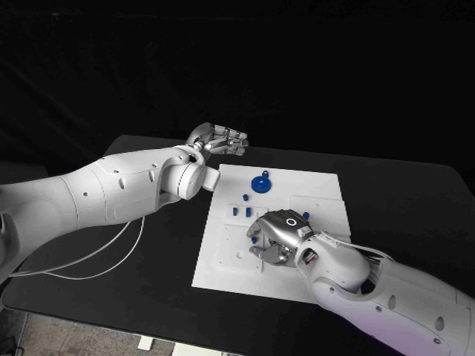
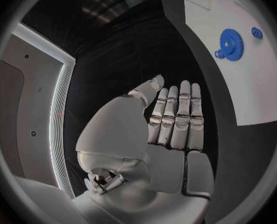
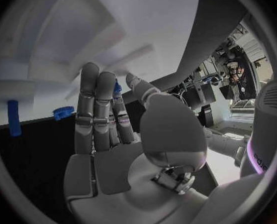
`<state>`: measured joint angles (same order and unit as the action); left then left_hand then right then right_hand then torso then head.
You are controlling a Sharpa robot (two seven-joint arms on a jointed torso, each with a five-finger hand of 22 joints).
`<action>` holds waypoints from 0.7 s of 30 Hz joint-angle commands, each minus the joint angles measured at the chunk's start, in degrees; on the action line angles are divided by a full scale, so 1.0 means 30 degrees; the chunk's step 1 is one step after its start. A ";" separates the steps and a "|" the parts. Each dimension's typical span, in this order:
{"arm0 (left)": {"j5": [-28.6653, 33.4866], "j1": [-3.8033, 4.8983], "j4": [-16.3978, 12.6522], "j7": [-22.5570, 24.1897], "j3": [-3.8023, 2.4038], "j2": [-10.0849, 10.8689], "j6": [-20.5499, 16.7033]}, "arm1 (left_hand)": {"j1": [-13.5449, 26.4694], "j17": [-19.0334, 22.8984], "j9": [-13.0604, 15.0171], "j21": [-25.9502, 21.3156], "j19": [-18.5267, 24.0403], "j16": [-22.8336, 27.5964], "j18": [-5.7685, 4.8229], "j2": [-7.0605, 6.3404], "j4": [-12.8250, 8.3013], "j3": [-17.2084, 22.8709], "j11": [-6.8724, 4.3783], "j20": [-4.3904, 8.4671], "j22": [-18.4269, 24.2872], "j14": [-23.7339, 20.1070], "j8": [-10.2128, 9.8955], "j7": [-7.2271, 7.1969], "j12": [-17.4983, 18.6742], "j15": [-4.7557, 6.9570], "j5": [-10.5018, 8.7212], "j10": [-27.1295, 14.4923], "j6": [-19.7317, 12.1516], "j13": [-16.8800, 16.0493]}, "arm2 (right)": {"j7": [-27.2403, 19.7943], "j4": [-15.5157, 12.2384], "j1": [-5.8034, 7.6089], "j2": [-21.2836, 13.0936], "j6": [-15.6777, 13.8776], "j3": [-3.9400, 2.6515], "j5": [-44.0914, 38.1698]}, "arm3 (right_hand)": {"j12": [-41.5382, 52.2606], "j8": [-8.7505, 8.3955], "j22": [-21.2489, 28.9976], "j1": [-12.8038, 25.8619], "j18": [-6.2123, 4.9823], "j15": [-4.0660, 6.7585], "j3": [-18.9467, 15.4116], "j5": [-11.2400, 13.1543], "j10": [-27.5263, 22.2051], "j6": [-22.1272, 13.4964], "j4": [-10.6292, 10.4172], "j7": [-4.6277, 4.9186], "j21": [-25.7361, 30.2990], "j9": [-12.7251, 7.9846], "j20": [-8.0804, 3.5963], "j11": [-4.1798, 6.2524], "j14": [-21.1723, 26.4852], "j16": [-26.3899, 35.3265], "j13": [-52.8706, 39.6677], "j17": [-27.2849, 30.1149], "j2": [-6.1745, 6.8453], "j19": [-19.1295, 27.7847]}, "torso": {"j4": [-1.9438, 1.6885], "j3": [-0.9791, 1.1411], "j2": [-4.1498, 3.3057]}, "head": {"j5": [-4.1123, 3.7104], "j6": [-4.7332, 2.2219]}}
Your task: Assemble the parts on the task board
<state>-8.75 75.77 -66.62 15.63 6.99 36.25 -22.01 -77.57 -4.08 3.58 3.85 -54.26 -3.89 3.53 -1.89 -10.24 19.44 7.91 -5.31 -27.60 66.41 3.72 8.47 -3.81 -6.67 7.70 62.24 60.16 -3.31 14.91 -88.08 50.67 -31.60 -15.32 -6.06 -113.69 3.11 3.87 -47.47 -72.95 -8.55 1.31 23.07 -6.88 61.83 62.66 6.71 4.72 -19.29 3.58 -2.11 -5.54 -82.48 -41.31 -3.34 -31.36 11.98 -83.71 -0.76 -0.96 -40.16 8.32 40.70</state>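
Looking down from the head view, we see our right hand (image 1: 278,236) over the task board (image 1: 312,194), near small blue parts (image 1: 237,211); the blue gear (image 1: 261,183) lies farther up. In our left wrist view the left hand (image 2: 175,124) is flat, empty, parked off-board, likely clearing room. In our right wrist view, a blue part (image 3: 116,88) shows behind the straight fingers (image 3: 91,109); we cannot tell if it is held

Black table (image 1: 409,200), wider than deep, corners rounded, dark matte top. White task board (image 1: 312,194) lies flat on it near the middle, long side running near to far, its far edge slightly right of its near edge. A thin pale cable (image 1: 109,259) loops over the table's near-left corner.
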 commanded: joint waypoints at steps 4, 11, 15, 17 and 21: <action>-0.0017 0.0011 -0.0050 0.0002 -0.0013 0.0032 0.0380 | 0.0077 0.0008 0.0015 0.0081 -0.0058 0.0079 -0.0167 -0.0090 0.0072 -0.0081 0.0050 -0.0066 0.0186 -0.0165 0.0061 -0.0041 0.0040 -0.0030 -0.0133 -0.0184 -0.0166 -0.0007 | 0.0160 -0.0791 -0.0107 -0.0684 -0.0885 -0.0018 0.0471 | 0.0086 -0.0109 0.0252 -0.0480 0.0040 -0.0091 -0.0444 -0.0049 -0.0058 -0.0127 -0.0496 -0.0069 0.0471 -0.0012 -0.0027 0.0013 0.0010 -0.0255 -0.0010 0.0276 0.0277 -0.0546 | 0.0029 0.0001 0.0015 | -0.0125 -0.0103; -0.0015 0.0011 -0.0016 -0.0006 -0.0012 0.0059 0.0433 | 0.0077 0.0008 0.0015 0.0079 -0.0056 0.0079 -0.0167 -0.0089 0.0074 -0.0081 0.0051 -0.0067 0.0194 -0.0167 0.0061 -0.0041 0.0039 -0.0031 -0.0133 -0.0186 -0.0167 -0.0008 | 0.0245 -0.1930 -0.0094 -0.1549 -0.1334 -0.0909 0.0807 | 0.0090 -0.0108 0.0268 -0.0450 0.0051 -0.0054 -0.0323 -0.0096 0.0100 -0.0094 -0.0631 -0.0002 0.0533 -0.0011 -0.0057 0.0063 -0.0026 -0.0311 -0.0012 0.0331 0.0395 -0.0662 | 0.0040 0.0017 0.0022 | -0.0258 -0.0243; -0.0015 0.0009 0.0000 -0.0018 -0.0011 0.0071 0.0464 | 0.0058 0.0001 0.0015 0.0105 -0.0164 0.0080 -0.0148 -0.0117 0.0103 -0.0098 0.0056 -0.0091 0.0740 -0.0199 0.0067 -0.0038 0.0041 -0.0042 -0.0127 -0.0194 -0.0182 -0.0004 | 0.0223 -0.2522 -0.0090 -0.2089 -0.1308 -0.1722 0.1337 | 0.0094 -0.0108 0.0259 -0.0420 0.0071 -0.0022 -0.0193 -0.0086 0.0352 -0.0103 -0.0679 0.0029 0.0547 -0.0011 -0.0087 0.0120 -0.0038 -0.0333 -0.0014 0.0350 0.0366 -0.0688 | 0.0024 0.0017 0.0018 | -0.0407 -0.0342; -0.0015 0.0009 0.0011 -0.0024 -0.0011 0.0078 0.0478 | 0.0058 0.0001 0.0015 0.0105 -0.0164 0.0080 -0.0148 -0.0117 0.0103 -0.0098 0.0056 -0.0091 0.0740 -0.0199 0.0067 -0.0038 0.0041 -0.0042 -0.0127 -0.0194 -0.0182 -0.0004 | 0.0198 -0.2755 -0.0088 -0.2354 -0.1316 -0.2129 0.1605 | 0.0080 -0.0108 0.0233 -0.0419 0.0091 0.0007 -0.0038 -0.0073 0.0535 -0.0107 -0.0673 0.0052 0.0537 -0.0011 -0.0117 0.0160 -0.0051 -0.0356 -0.0009 0.0350 0.0324 -0.0694 | 0.0037 0.0010 0.0025 | -0.0494 -0.0383; -0.0015 0.0009 0.0043 -0.0035 -0.0010 0.0100 0.0499 | 0.0058 0.0001 0.0015 0.0105 -0.0164 0.0080 -0.0148 -0.0117 0.0103 -0.0098 0.0056 -0.0091 0.0740 -0.0199 0.0067 -0.0038 0.0041 -0.0042 -0.0127 -0.0194 -0.0182 -0.0004 | 0.0126 -0.3026 -0.0086 -0.2849 -0.1442 -0.3071 0.2138 | 0.0067 -0.0113 -0.0040 -0.0394 0.0142 0.0096 0.1411 0.0232 0.1011 -0.0069 -0.0550 0.0120 0.0348 -0.0013 -0.0224 0.0263 -0.0091 -0.0461 0.0002 0.0284 0.0467 -0.0686 | 0.0056 0.0011 0.0007 | -0.0665 -0.0509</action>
<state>-8.75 75.76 -66.46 15.31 7.00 36.59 -21.43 -77.57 -4.08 3.58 3.85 -54.48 -3.89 3.53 -1.89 -10.07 19.27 8.12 -5.53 -25.43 66.21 3.71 8.27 -3.81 -6.87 7.49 62.04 59.96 -3.31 15.34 -96.89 50.45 -39.96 -18.76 -15.31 -109.50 3.09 3.87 -47.50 -74.00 -8.44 1.42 26.87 -6.38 64.76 62.47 5.04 4.91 -17.91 3.59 -2.34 -4.71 -82.61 -42.37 -3.33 -30.41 13.05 -83.95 -0.64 -0.92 -40.10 6.70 39.41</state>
